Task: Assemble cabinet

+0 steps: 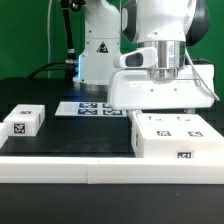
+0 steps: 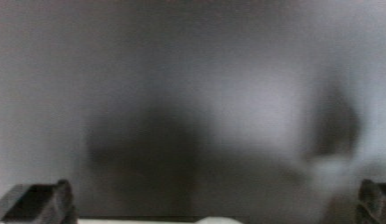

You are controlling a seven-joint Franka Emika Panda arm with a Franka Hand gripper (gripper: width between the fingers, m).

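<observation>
My gripper hangs low over the table at the exterior view's right, behind a white box-shaped part with tags. A small white part with a tag lies at the exterior view's left. In the wrist view the gripper shows only its two dark fingertips, far apart at the frame's edges. A blurred grey surface fills the space beyond them, very close. No finger visibly touches it.
The marker board lies on the black table behind the parts. The robot's white base stands at the back. A white strip runs along the table's front edge.
</observation>
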